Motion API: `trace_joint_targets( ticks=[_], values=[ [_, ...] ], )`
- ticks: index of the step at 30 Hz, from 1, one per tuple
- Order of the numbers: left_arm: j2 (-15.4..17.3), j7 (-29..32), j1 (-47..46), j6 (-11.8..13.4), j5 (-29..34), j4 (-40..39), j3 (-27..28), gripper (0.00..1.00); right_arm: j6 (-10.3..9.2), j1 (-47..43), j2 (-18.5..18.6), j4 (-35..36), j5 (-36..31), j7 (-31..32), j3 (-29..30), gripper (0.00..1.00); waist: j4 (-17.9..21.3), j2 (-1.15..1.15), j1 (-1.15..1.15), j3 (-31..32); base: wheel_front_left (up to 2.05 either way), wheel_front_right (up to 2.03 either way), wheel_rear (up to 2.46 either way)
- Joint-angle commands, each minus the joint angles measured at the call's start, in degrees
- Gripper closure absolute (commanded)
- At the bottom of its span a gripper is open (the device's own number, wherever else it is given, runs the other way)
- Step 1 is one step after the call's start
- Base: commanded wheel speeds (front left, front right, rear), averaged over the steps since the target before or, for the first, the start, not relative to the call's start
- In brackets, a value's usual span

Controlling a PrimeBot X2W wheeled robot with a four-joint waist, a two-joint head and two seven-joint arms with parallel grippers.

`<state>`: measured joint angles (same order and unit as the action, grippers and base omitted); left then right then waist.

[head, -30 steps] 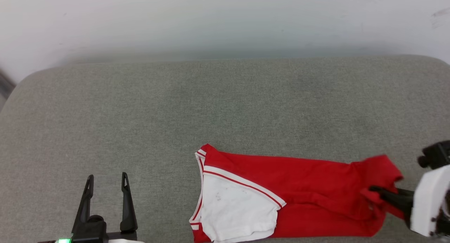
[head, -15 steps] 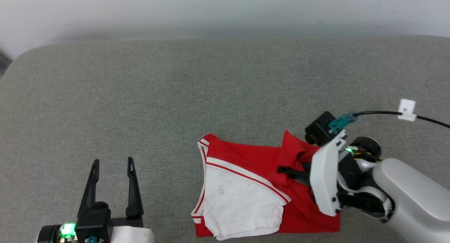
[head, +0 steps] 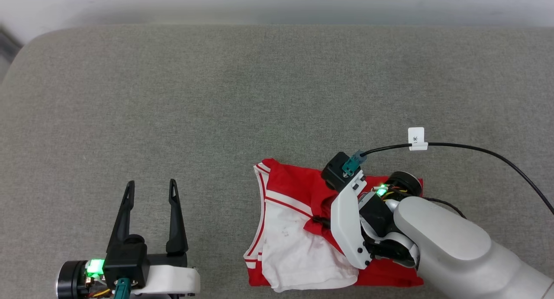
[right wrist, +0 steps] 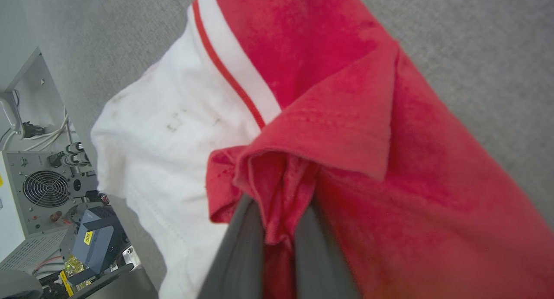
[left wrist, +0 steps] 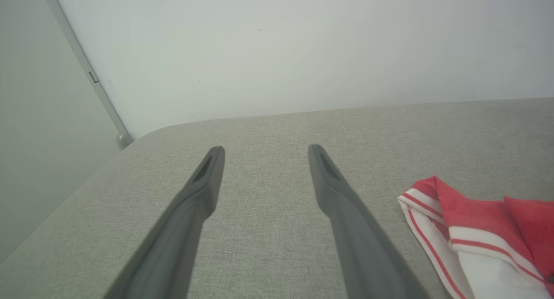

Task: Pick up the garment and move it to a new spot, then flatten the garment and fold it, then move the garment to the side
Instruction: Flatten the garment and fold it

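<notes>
Right wrist view: the right fingers (right wrist: 242,247) are pinching, nearly closed, a fold of the red sleeveless white-trimmed jersey (right wrist: 433,182) lying on the grey fabric tabletop (head: 216,117). The left fingers (left wrist: 203,191) are standing wide apart, empty.

A wide grey padded surface (head: 216,117), covered with coarse woven fabric, carries one thing: a red sleeveless cloth jersey (head: 294,186) with white-and-red striped trim. The jersey is folded over itself. Its left part shows the white inside, facing up, with a few small dark marks on it, and its right part is red. Near its middle the red cloth is gathered into a raised bunch. To the left of the jersey and behind it the grey fabric stretches wide, and far behind and left of the jersey the surface ends in a rounded corner.
</notes>
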<state>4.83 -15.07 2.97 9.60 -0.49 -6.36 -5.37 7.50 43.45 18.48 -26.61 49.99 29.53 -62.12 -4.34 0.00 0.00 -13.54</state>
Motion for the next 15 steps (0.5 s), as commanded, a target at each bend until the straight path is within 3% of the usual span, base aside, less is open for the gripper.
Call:
trace_joint_targets(
  ticks=[1,2,3,4,5,10,15],
  values=[
    [-0.1,-0.1,-0.3,0.0,0.2,0.1,0.1,0.0,-0.02,-0.8,0.1,-1.4,0.2,-0.7,-1.7,1.0,-0.1,0.0,0.0,0.3,0.0,0.0,0.0],
    [0.0,-0.1,0.0,0.2,0.2,0.1,0.4,0.0,-0.02,-0.4,0.3,-1.5,0.1,-1.5,-2.2,0.98,0.1,0.0,0.0,0.6,0.0,0.0,0.0],
    [0.0,-0.1,0.5,0.3,0.2,0.2,0.5,0.0,-0.02,0.0,0.5,-1.4,0.2,-2.5,-2.5,0.69,0.4,0.0,0.0,1.0,0.0,0.0,0.0],
    [0.1,-0.1,0.9,0.4,0.2,0.3,0.7,0.0,-0.02,0.4,0.8,-1.0,0.5,-3.7,-2.6,0.47,0.6,0.0,0.0,1.5,0.0,0.0,0.0],
    [0.2,-0.1,1.4,0.4,0.2,0.4,0.9,0.0,-0.03,0.9,1.1,-0.4,0.8,-5.2,-2.2,0.0,0.8,0.0,0.0,2.0,0.0,0.0,0.0],
    [0.5,-0.1,2.6,0.6,0.3,0.7,1.1,0.0,-0.02,2.3,3.2,3.0,-0.4,-12.0,-1.3,0.0,1.9,0.0,0.0,4.4,0.0,0.0,0.0],
    [0.6,-0.1,4.2,0.6,0.1,0.3,1.2,0.0,-0.02,1.9,6.1,5.3,-5.2,-24.6,5.5,0.0,3.3,0.0,0.0,6.9,0.0,0.0,0.0]
  ],
)
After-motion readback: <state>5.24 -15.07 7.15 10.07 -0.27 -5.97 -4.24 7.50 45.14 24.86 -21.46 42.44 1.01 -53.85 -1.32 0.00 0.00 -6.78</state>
